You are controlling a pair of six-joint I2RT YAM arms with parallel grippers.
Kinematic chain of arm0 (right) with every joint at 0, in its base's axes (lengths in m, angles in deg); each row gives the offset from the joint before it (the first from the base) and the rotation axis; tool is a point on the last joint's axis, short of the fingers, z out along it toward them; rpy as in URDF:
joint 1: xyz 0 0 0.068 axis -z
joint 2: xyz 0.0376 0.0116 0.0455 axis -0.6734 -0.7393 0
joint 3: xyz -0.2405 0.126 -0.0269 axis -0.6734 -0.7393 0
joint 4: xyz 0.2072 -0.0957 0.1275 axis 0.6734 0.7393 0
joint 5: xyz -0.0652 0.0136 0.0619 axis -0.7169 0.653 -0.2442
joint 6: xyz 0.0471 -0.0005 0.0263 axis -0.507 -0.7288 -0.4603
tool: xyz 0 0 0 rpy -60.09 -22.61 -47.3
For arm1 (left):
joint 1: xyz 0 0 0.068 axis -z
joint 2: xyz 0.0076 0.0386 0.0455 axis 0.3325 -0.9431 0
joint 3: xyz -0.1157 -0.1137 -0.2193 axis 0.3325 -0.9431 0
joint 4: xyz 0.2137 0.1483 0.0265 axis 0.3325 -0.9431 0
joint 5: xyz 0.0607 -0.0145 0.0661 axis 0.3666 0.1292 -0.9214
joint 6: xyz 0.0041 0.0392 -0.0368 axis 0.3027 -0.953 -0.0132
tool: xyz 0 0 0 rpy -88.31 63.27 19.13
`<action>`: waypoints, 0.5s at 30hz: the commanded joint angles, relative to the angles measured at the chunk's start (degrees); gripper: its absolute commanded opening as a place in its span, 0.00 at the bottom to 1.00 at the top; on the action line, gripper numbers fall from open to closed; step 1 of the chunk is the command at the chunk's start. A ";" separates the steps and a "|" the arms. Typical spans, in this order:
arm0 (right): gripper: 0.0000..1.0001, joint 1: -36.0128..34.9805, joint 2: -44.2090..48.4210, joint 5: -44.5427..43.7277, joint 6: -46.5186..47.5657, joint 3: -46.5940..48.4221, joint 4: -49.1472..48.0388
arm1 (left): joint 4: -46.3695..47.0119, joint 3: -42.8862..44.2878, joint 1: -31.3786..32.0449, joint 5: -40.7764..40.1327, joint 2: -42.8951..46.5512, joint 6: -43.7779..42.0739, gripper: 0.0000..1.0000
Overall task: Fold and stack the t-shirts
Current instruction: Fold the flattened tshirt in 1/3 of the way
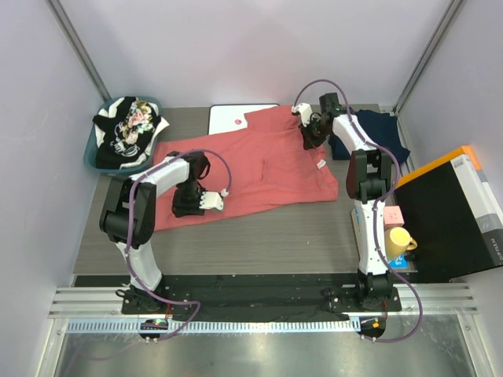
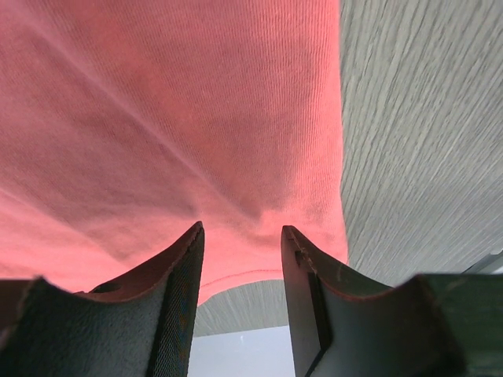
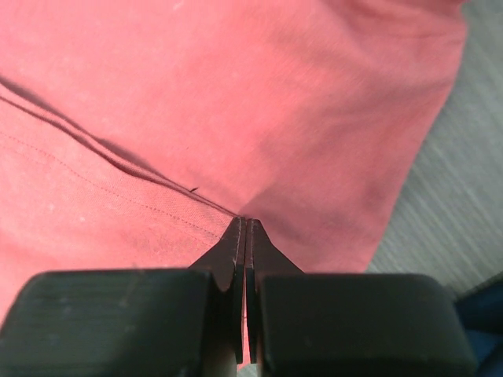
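A salmon t-shirt (image 1: 259, 169) lies spread across the middle of the table. My right gripper (image 1: 306, 133) is at its far right corner. In the right wrist view that gripper (image 3: 246, 221) is shut on a pinched fold of the salmon cloth (image 3: 236, 94), and a crease runs up to the tips. My left gripper (image 1: 189, 206) is over the shirt's near left part. In the left wrist view it (image 2: 241, 232) stands open, with the shirt's hem (image 2: 236, 271) showing between its fingers. A dark navy t-shirt (image 1: 377, 133) lies at the far right.
A blue basket (image 1: 90, 153) at the far left holds black and floral shirts (image 1: 130, 126). A white board (image 1: 232, 118) lies behind the salmon shirt. A black box (image 1: 452, 216), a yellow cup (image 1: 398, 240) and a pink block (image 1: 392, 215) stand at the right.
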 commanded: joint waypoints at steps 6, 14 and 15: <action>0.01 -1.34 6.81 -1.72 0.72 0.86 -8.18 | 0.62 -0.10 1.53 0.08 -0.39 2.13 0.45; 0.05 -2.04 7.52 -6.02 1.42 -1.34 -13.54 | 0.62 0.16 2.59 -0.18 -0.48 3.44 0.45; 0.20 -2.22 7.52 -6.99 1.68 -1.51 -13.72 | 0.70 0.16 2.68 -0.36 -0.48 3.62 0.45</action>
